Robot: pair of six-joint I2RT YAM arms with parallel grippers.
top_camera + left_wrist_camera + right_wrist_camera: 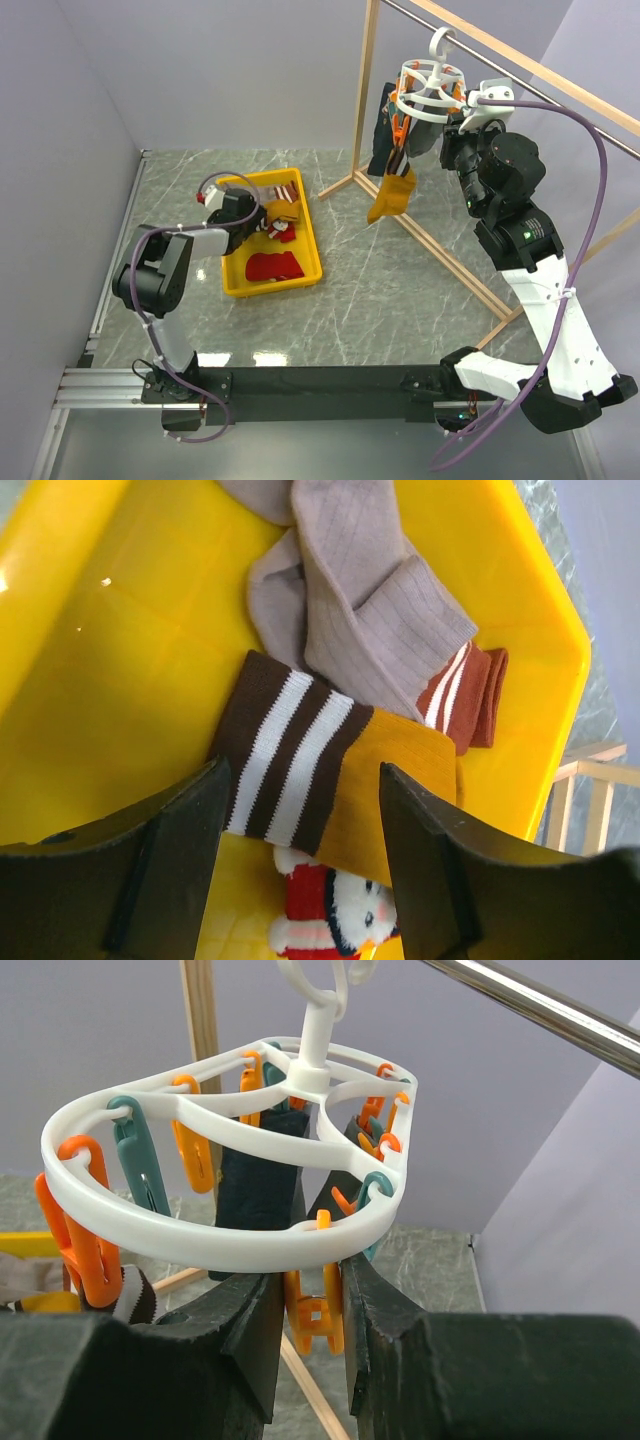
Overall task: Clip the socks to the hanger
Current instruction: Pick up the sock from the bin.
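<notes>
Two tools: left tool [302, 780] gapes empty over striped cuff [275, 742] of mustard sock [405, 742]. Descend square, pinch cuff alone. Right tool [313, 1290] clamps orange clip [312, 1325].

Robot lab: bolted arms [160, 285], plain partition walls [230, 70].

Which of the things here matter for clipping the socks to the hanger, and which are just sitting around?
For the job: hanger, its orange clip in the right gripper, striped mustard sock, grey-beige sock, red sock at the near end of the bin, hanging mustard sock, hanging dark sock.
Just lying about: yellow bin, wooden frame, metal rod, table.
</notes>
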